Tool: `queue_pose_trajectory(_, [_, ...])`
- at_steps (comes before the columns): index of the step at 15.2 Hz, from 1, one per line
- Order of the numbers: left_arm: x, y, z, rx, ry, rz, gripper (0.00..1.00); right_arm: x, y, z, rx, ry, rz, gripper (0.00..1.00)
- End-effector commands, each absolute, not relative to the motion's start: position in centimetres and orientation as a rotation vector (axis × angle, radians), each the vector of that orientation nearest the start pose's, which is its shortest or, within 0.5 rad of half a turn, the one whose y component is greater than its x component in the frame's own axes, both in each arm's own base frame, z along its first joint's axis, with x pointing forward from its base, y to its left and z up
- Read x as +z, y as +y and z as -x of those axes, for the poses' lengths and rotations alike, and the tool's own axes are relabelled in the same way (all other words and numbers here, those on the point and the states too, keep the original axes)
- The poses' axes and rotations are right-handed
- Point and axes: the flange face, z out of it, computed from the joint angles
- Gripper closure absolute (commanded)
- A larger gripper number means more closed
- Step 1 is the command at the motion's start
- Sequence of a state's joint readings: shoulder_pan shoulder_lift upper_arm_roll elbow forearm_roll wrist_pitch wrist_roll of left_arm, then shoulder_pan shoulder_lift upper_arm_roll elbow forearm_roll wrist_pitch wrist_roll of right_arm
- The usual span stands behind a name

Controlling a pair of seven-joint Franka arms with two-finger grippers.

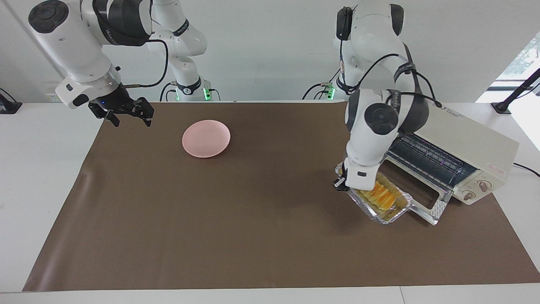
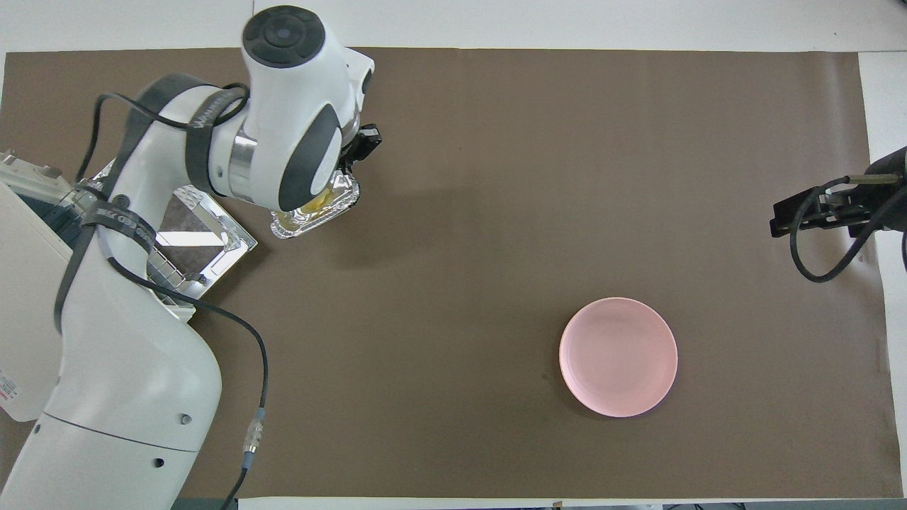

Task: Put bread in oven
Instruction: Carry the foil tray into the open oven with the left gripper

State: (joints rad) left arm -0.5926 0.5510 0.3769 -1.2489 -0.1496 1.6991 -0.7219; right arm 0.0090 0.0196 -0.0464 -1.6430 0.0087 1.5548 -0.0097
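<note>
The bread [image 1: 382, 195] lies in a crinkled foil tray [image 1: 394, 213]. My left gripper [image 1: 342, 180] is shut on the tray's rim at the end away from the oven and holds the tray tilted above the mat, its other end at the edge of the open door [image 1: 422, 198]. The cream-white oven [image 1: 464, 145] stands at the left arm's end of the table, door dropped down, wire rack showing. In the overhead view my wrist covers most of the tray [image 2: 312, 219]; a little bread [image 2: 317, 204] shows. My right gripper [image 1: 128, 118] is open and empty and waits over the mat's edge.
A round pink plate [image 1: 206, 138] sits on the brown mat [image 1: 253, 219] toward the right arm's end; it also shows in the overhead view [image 2: 618, 356]. The oven's knobs [image 1: 476, 190] face away from the robots.
</note>
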Motion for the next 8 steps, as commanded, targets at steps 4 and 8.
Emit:
queue_pose_trajectory(4, [44.3,-15.2,-66.4,0.146,-1.037,2.843,1.0,58.2,-1.9,-54.8,0.174,0.048,3.144,0.0])
queue_pose_trajectory(8, [43.4,-9.6,-66.5,0.18,-1.164,2.792,1.0,58.2,-1.9,-54.8,0.174,0.048,3.144,0.0])
